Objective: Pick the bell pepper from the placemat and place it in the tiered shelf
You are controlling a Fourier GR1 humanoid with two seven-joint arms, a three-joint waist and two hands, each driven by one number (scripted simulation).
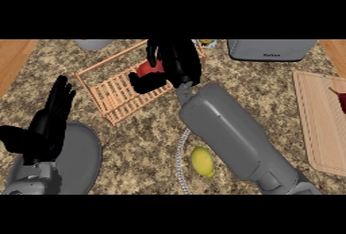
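A red bell pepper [147, 69] shows only partly, over the wooden tiered shelf [115, 96] at the upper middle. My right hand [172, 61] is stretched far forward over the shelf, with its fingers and thumb curled round the pepper and hiding most of it. The grey placemat [181, 157] lies mostly under my right forearm; only its pale edge shows. My left hand [44, 123] rests open at the left, fingers up.
A yellow lemon [202, 162] lies near the placemat's edge. A wooden cutting board [317, 123] with a dark red item sits at the right. A grey toaster [272, 49] stands at the back right, a grey bowl [94, 44] at the back left, a grey plate [81, 155] under my left forearm.
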